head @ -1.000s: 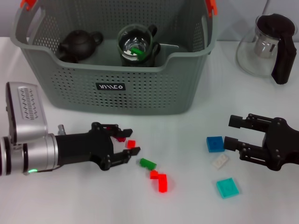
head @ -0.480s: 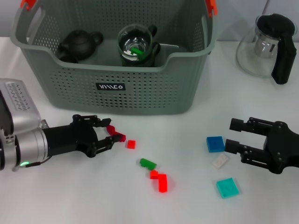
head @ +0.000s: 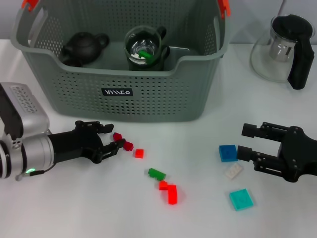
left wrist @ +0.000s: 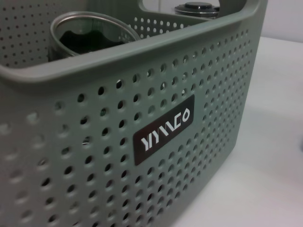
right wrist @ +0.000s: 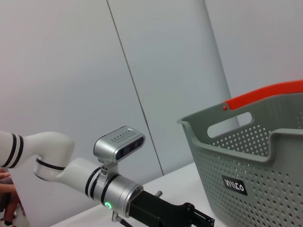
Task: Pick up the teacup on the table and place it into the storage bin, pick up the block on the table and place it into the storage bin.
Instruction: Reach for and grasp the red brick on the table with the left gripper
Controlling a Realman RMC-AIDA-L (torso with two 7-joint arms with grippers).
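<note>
The grey storage bin point(head: 148, 94) stands at the back, and its labelled wall point(left wrist: 163, 135) fills the left wrist view. Inside it a glass teacup point(head: 145, 48) holds a green block. My left gripper point(head: 113, 137) lies low on the table in front of the bin, open, with a dark red block point(head: 118, 136) between its fingertips and another point(head: 128, 145) just past them. A small red block point(head: 139, 153), a green block point(head: 156, 173) and a red block point(head: 170, 191) lie loose to its right. My right gripper point(head: 246, 141) is open beside a blue block point(head: 228, 152).
A black teapot point(head: 83, 46) sits in the bin's left half. A glass pitcher with a black handle point(head: 285, 47) stands at the back right. A white block point(head: 233, 171) and a teal block point(head: 241, 199) lie near the right gripper.
My left gripper has drawn back to the left and its fingers stand as far apart as a second ago. The dark red blocks now show at its tips. The right gripper has barely moved.
</note>
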